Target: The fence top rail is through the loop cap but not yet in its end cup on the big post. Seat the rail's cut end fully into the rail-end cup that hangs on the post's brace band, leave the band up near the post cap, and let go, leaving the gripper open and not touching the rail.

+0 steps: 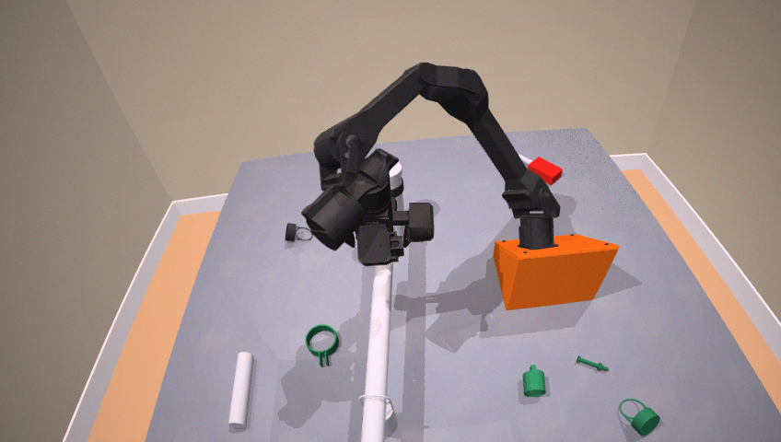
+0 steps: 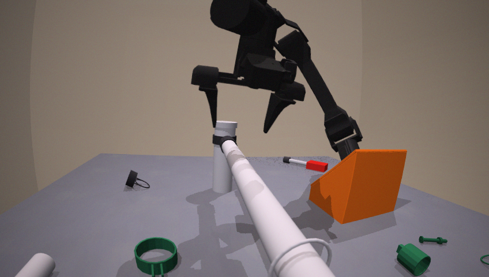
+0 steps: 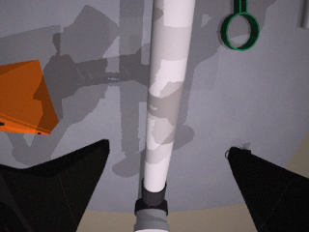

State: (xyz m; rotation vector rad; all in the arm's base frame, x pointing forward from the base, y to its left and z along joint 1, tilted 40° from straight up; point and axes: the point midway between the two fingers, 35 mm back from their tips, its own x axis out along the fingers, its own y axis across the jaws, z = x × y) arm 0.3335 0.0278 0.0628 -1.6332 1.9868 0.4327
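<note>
The white rail runs through the loop cap's ring to the big post. Its far end sits inside the dark end cup; how deep cannot be seen. The cup hangs on the dark brace band, which is up around the post just below the white post cap. My gripper is wide open and empty, above the rail near the post, with no contact visible. In the top view the fingertips are hidden.
The orange base block stands right of the rail. A black cap with a loop lies left of the post. A green ring clamp and a short white tube lie left of the rail; a red-handled tool lies behind.
</note>
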